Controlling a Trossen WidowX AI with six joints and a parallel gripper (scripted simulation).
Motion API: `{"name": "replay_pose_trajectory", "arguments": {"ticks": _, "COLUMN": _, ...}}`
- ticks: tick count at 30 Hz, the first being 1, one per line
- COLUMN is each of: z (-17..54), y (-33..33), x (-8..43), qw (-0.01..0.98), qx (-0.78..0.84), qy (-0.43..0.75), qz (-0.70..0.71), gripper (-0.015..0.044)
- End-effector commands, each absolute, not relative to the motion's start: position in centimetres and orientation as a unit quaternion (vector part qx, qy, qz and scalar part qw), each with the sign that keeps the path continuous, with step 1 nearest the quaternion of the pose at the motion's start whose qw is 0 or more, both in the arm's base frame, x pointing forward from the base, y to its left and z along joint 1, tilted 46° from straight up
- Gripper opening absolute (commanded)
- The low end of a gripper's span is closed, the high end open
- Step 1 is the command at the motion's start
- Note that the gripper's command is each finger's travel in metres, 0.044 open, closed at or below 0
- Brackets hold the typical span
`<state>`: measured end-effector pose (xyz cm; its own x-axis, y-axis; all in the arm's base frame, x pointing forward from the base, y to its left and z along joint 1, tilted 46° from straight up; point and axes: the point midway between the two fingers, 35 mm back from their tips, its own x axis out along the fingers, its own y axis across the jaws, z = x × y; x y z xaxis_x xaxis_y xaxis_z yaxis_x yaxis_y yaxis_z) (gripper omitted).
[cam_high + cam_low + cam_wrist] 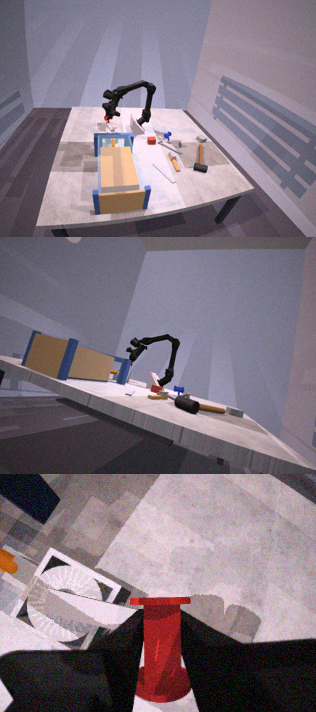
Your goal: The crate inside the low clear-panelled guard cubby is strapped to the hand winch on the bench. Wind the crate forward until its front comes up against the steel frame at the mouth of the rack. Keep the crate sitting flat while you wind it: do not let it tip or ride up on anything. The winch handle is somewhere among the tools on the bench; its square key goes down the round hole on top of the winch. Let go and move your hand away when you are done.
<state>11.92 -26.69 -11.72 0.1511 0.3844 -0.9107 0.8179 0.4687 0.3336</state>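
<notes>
The black gripper (108,118) (162,631) is shut on the red grip (162,644) of the winch handle. The handle's pale arm (110,125) (95,610) runs from the grip to the top of the winch (71,577); its key end is hidden. The tan crate (118,165) (92,364) sits flat inside the clear-panelled cubby. A gap shows between the crate's front and the blue frame (129,139) (124,372) at the mouth. An orange handle-like thing lies in front of the crate, towards the winch.
A pale slanted panel (136,126) stands by the arm's base. A red block (151,140), a blue-knobbed piece (167,135), a wrench-like tool (169,147), a wooden-handled tool (175,164), a thin rod (164,173), a mallet (200,167) and a grey block (201,139) lie right of the cubby.
</notes>
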Motion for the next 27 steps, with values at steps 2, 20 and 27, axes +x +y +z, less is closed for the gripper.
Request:
{"name": "replay_pose_trajectory", "arguments": {"ticks": 2, "z": -12.1, "y": -26.7, "x": 12.1, "qw": 0.584, "qx": 0.485, "qy": 0.625, "qz": -0.183, "gripper": 0.0}}
{"name": "replay_pose_trajectory", "arguments": {"ticks": 20, "z": -13.4, "y": -27.9, "x": 13.0, "qw": 0.585, "qx": 0.485, "qy": 0.624, "qz": -0.184, "gripper": 0.0}}
{"name": "replay_pose_trajectory", "arguments": {"ticks": 27, "z": -13.9, "y": -28.4, "x": 13.6, "qw": 0.585, "qx": 0.485, "qy": 0.624, "qz": -0.184, "gripper": 0.0}}
